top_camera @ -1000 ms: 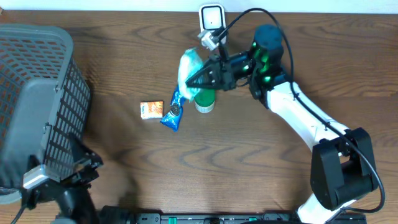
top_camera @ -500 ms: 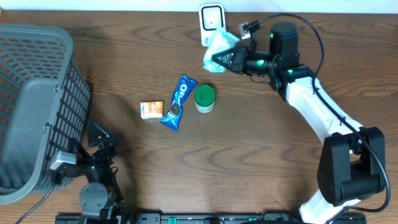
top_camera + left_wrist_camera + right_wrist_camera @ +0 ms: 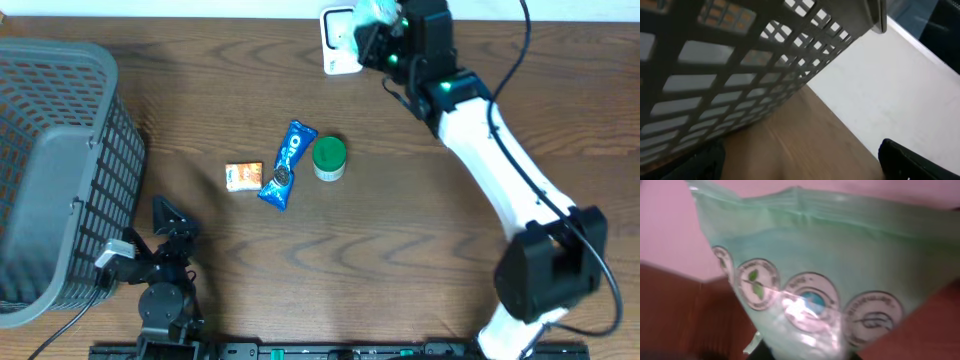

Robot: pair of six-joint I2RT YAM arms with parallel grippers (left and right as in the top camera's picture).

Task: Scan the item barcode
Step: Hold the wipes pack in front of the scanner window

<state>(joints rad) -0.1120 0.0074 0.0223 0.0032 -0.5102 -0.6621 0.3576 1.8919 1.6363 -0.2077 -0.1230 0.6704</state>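
The right gripper (image 3: 372, 22) pinches a pale green pouch (image 3: 805, 280) at the table's far edge, just beside the white barcode scanner (image 3: 338, 48). The pickup and carry look done, and what seems left is presenting the code to the scanner's face. Whether any barcode faces it cannot be told; the wrist view shows only round printed seals. A second ago the pouch hung over the green-lidded jar (image 3: 329, 158) mid-table. Jar, blue cookie pack (image 3: 287, 165) and small orange packet (image 3: 243, 176) have not moved. The left gripper (image 3: 168, 228) — claws spread, empty — is still right beside the grey basket (image 3: 60, 90).
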